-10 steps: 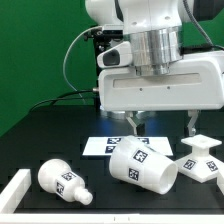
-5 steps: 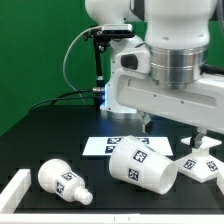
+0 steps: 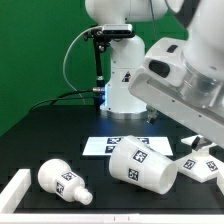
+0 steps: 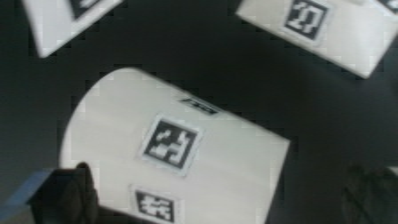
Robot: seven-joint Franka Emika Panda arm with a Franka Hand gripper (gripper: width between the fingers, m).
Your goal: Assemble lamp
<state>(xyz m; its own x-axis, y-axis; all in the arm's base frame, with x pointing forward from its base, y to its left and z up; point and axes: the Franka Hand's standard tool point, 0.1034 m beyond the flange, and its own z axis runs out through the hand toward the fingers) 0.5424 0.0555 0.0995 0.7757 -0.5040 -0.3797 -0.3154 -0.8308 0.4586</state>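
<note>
**Lamp still in three loose parts, nothing gripped**

At the exterior view's far left, a white rail [image 3: 14, 186] lies at the near corner of the black table [image 3: 40, 135]. Just right of it the bulb [image 3: 62, 182] lies on its side, apart from everything else. Further right and farther back, the marker board [image 3: 98, 146] lies flat. The shade [image 3: 142, 163] lies on its side in front of the board, its narrow end turned toward the right. The base [image 3: 205, 165] sits just beside that end, at the right edge.

The arm [image 3: 185, 80] hangs over the right half of the scene, above the shade and base. In the wrist view the shade fills the middle. Two dark, blurred fingers [image 4: 71, 195] show at opposite sides with a wide gap, so the gripper [image 4: 217, 200] appears spread apart and empty.

As I judge it, no joint is made yet. The bulb still has to go into the base and the shade on after that, so the whole assembly is left.
</note>
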